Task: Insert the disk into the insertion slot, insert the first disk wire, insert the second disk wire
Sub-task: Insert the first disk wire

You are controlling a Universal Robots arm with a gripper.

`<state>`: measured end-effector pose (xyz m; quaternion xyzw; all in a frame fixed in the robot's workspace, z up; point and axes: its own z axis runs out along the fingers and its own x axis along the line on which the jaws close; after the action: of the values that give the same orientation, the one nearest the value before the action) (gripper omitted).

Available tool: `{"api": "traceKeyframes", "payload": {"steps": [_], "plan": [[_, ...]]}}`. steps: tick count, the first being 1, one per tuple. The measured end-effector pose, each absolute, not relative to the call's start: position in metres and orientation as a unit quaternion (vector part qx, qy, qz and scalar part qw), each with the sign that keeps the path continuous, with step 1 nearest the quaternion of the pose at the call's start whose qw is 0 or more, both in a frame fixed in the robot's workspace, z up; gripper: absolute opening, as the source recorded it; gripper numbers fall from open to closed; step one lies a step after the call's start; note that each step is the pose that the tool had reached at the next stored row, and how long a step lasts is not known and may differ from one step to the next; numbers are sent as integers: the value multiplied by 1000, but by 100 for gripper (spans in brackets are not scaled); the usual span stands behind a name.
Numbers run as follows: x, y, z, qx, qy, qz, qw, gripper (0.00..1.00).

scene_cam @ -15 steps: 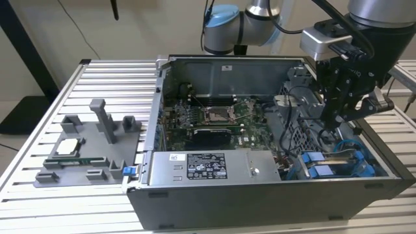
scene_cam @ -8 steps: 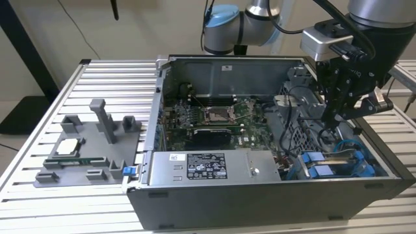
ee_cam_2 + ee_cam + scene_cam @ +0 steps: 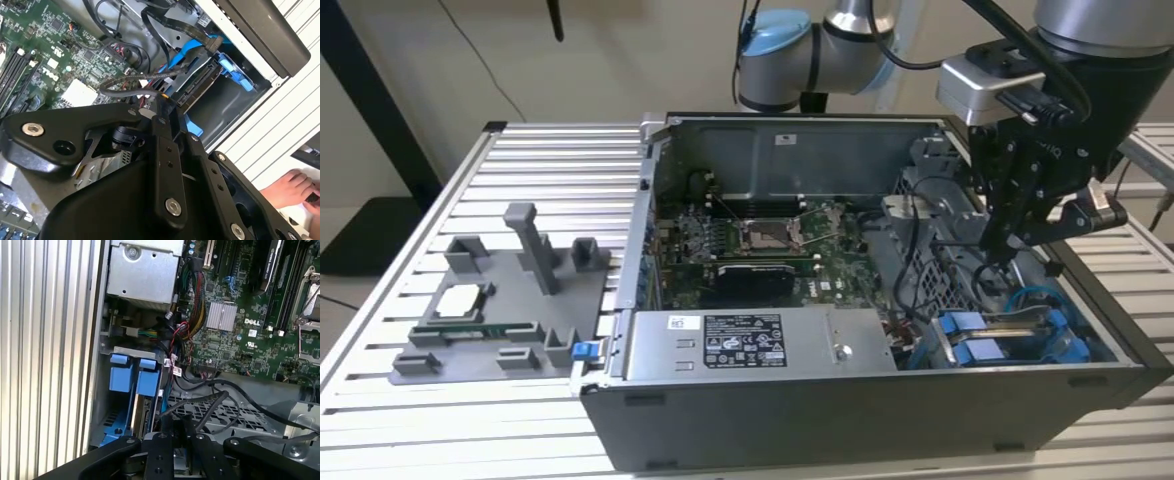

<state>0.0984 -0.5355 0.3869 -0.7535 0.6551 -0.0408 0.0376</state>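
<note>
Starting on the exterior view's left of the case [image 3: 854, 425]: grey parts tray [image 3: 494, 300] on the slatted table [image 3: 387, 430], set right beside the case, nearly touching it. Inside the case, along its near wall: labelled power supply box [image 3: 747, 342]; behind it, green motherboard [image 3: 747, 240]. At the case's near corner on the exterior view's right: slot [image 3: 987, 350] with blue rails, disk [image 3: 199, 86] already seated in it on edge in its blue frame, connector edge apparently turned toward the open top of the case for access from above. Directly over the slot, reaching down into the case: gripper [image 3: 1003, 252], fingers closed on a black wire [image 3: 207, 404], pinched near its end, presumably to steer the plug toward the disk. Plug end just beside the disk's edge; mated or not, cannot tell. Exterior view: overall layout of tray, case and arm. First wrist view: run of the wire across the perforated cage [image 3: 225, 416] to the fingers. Second wrist view: a person's hand [image 3: 290, 189] outside the case wall, on the table.
</note>
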Motion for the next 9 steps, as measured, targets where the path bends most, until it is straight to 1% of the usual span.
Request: {"api": "traceKeyframes", "payload": {"steps": [9], "plan": [[99, -537, 387, -754, 655, -41, 37, 0]]}}
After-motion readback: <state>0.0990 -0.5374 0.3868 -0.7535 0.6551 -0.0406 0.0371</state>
